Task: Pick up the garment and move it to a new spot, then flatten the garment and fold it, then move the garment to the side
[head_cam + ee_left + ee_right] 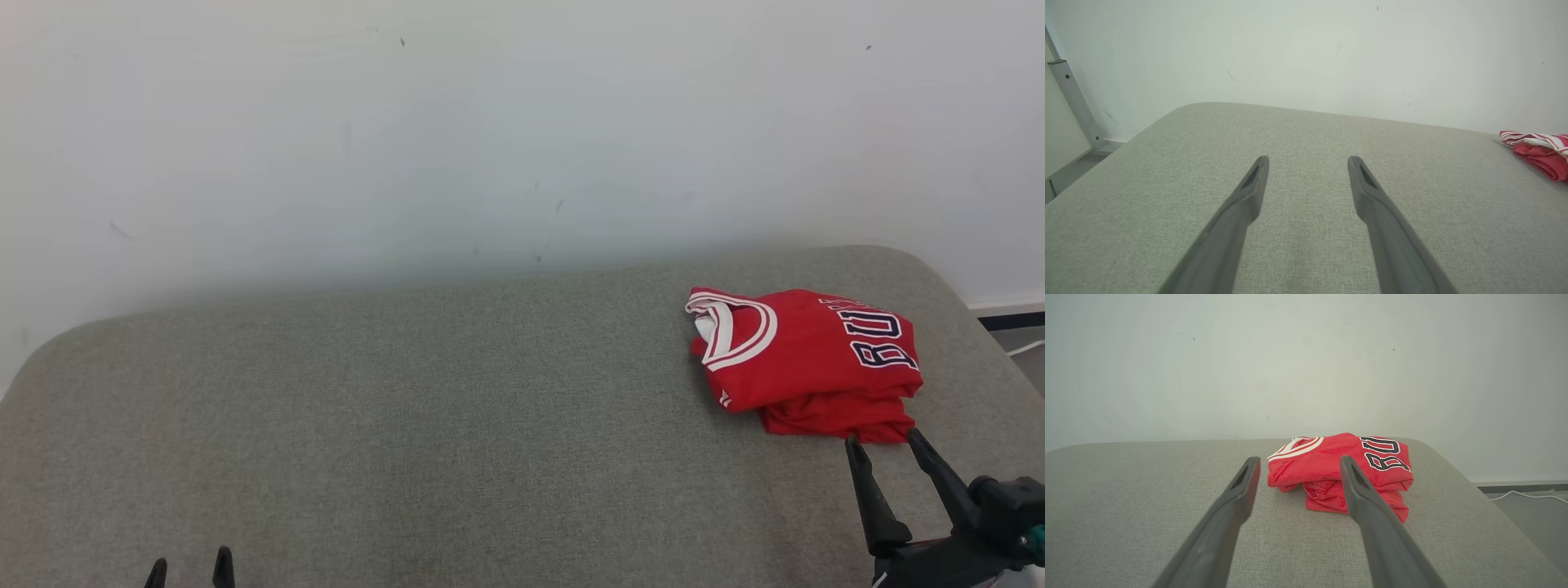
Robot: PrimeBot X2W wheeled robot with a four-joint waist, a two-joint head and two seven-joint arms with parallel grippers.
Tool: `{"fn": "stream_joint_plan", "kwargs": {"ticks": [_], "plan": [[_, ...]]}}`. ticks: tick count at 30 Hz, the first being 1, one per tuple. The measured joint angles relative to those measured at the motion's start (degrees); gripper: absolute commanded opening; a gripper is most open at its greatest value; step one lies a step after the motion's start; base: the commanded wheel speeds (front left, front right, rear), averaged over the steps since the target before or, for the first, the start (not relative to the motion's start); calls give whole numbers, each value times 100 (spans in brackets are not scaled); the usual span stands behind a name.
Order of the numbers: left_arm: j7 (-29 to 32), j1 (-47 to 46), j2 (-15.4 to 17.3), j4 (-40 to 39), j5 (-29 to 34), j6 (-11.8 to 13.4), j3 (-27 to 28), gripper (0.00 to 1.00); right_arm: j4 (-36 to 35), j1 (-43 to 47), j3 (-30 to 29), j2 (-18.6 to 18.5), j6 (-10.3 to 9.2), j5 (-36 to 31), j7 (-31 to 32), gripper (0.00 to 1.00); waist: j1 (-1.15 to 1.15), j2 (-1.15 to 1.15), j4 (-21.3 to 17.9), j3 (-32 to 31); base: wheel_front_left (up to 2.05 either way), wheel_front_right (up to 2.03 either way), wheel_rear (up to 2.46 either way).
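The garment [804, 359] is a red jersey with white trim and dark letters, folded into a compact bundle at the far right of the grey cushioned surface [408, 408]. My right gripper [884, 437] stands open just in front of it, fingertips near the bundle's near edge and holding nothing. In the right wrist view the garment [1327, 465] lies just beyond my open right gripper [1298, 459]. My left gripper [189, 562] is open at the lower left, far from the cloth. Its wrist view has the open left gripper [1308, 159] over bare fabric, with the garment [1541, 153] at the right edge.
A pale wall [490, 122] rises directly behind the cushioned surface. The surface's rounded right corner [922, 265] lies close to the garment, with floor and a white cable [1527, 496] beyond it. A grey metal post [1073, 102] stands off the left end.
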Motion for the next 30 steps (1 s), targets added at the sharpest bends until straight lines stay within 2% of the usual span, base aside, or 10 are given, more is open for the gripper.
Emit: {"fn": "stream_joint_plan", "kwargs": {"ticks": [15,30], "plan": [[0,55,-89,-164,-5,2,22,100,-186,329,-669,651,0,-594,0,100,1,0,94,64,0,0,0],[0,57,-157,-350,10,52,79,100,-288,444,-943,899,0,-917,0,100,1,0,158,155,0,0,0]]}}
